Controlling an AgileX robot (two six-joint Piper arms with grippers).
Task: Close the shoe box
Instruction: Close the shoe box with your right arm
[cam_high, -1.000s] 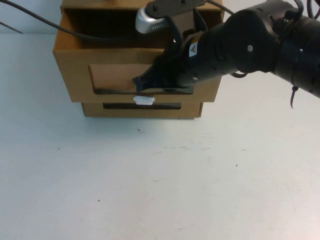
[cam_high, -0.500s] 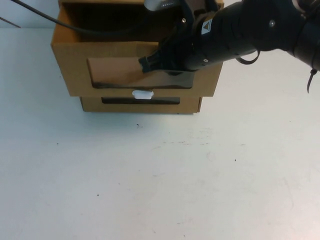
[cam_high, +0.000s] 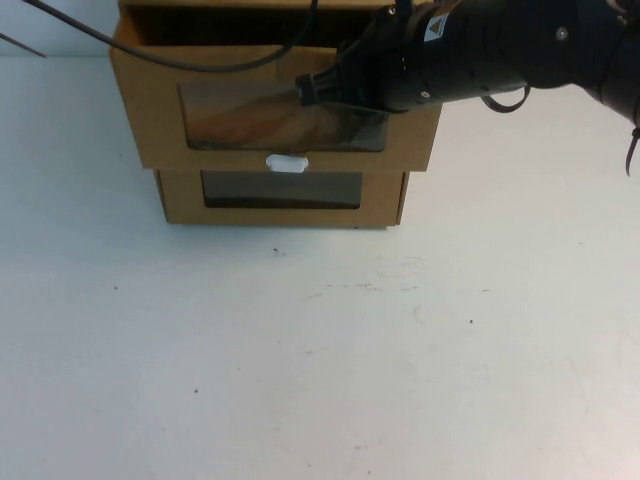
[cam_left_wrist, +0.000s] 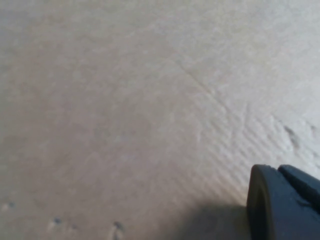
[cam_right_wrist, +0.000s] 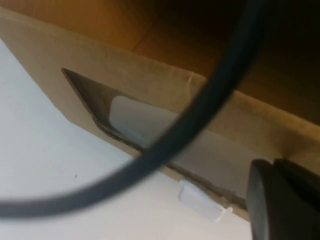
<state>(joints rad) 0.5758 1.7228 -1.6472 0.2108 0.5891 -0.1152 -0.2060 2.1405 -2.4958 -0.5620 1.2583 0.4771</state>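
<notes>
Pressing shoe box (cam_high: 160, 110) front: right pincer (cam_high: 305, 90); left pincer (cam_left_wrist: 280, 205) apparently over table (cam_left_wrist: 125, 110).

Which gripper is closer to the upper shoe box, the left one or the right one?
The right. The right gripper is against the front panel of the shoe box, at its window. The left gripper is over bare table, with no box in its view.
</notes>
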